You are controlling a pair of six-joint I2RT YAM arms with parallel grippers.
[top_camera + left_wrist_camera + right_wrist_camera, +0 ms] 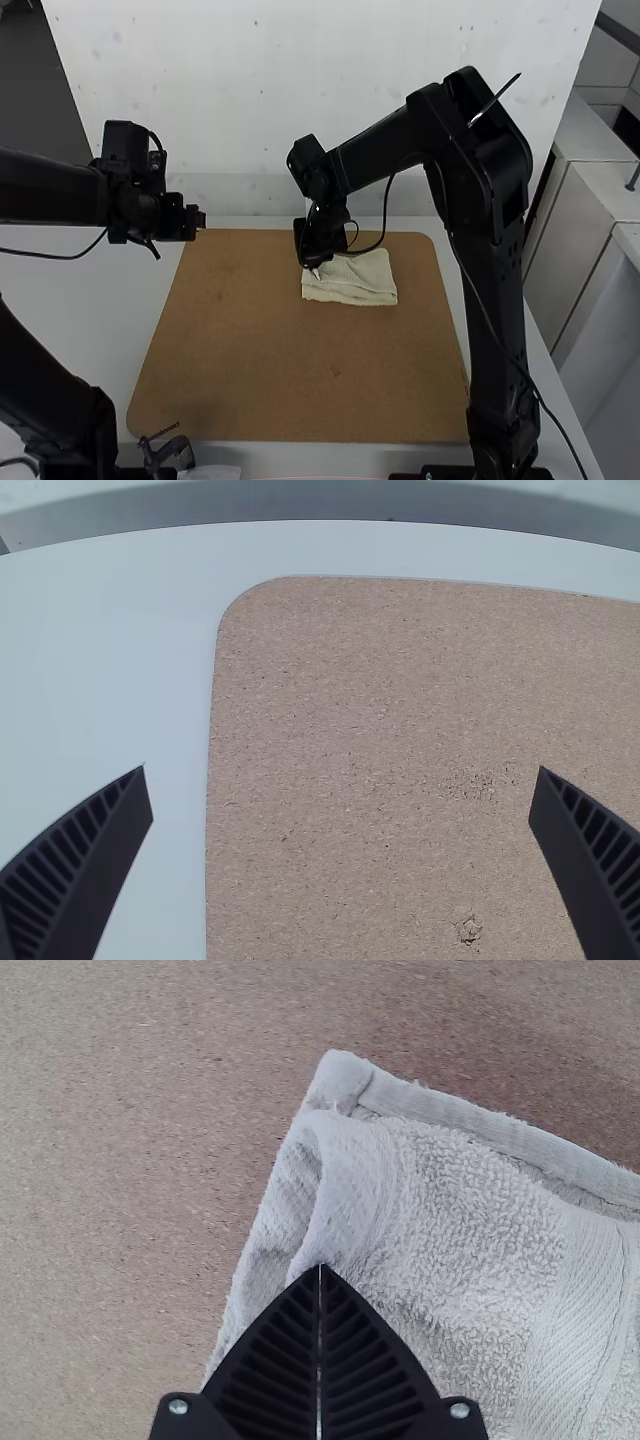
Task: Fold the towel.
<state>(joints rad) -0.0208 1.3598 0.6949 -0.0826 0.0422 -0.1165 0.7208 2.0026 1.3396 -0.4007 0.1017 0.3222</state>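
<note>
The towel (355, 285) lies folded on the board (260, 370), in its far part and right of centre in the high view. Layered edges show along the near side. The board rests on the counter (110, 300).

The right gripper (314, 268) is at the towel's left side in the high view, tips down against the cloth. In the right wrist view, its fingers (270, 1360) are closed together, with their tips touching a raised, curled fold of the upper layer near one corner. The tips appear to pinch this fold, although the exact contact is partly hidden by the fingers. A lower layer with a hemmed border extends past the fold on the corner side.

The right arm (495, 290) stands nearly upright from its base to a high elbow. From there, the forearm slopes down and inward to the wrist above the towel.

The left gripper (201, 219) is near the board's far left corner, well apart from the towel. Its fingers (75, 880) are spread wide, with nothing between them. The left forearm (50, 188) is roughly level, extending inward from the high view's left edge.
</note>
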